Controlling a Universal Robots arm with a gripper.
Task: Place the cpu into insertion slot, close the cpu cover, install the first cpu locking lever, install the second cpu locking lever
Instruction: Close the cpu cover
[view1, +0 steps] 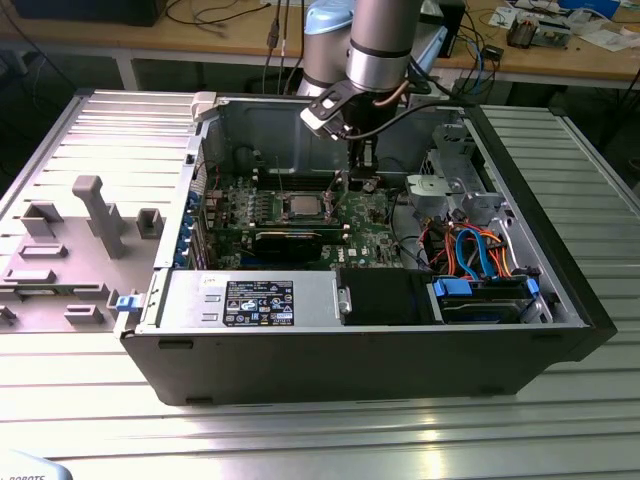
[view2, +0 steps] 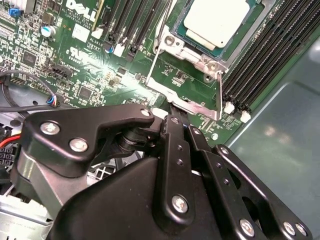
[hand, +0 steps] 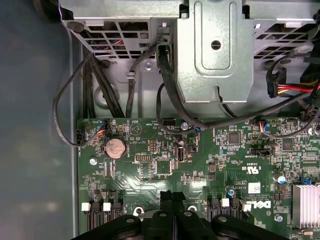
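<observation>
Jaws of the gripper (hand: 172, 196) sit pressed together with nothing seen between them, just above the green motherboard (hand: 125, 175); the cpu (view2: 215, 22) lies seated just beyond the tips, the cpu cover (view2: 197, 54) framing it; the open computer case (view1: 350, 365) holds the motherboard.

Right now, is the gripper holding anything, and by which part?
Nothing is held. The gripper is shut with nothing between its fingers, its tip close to the cpu cover.

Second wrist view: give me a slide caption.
Gripper close beside the cpu, which sits framed by the cpu cover on the green motherboard.
</observation>
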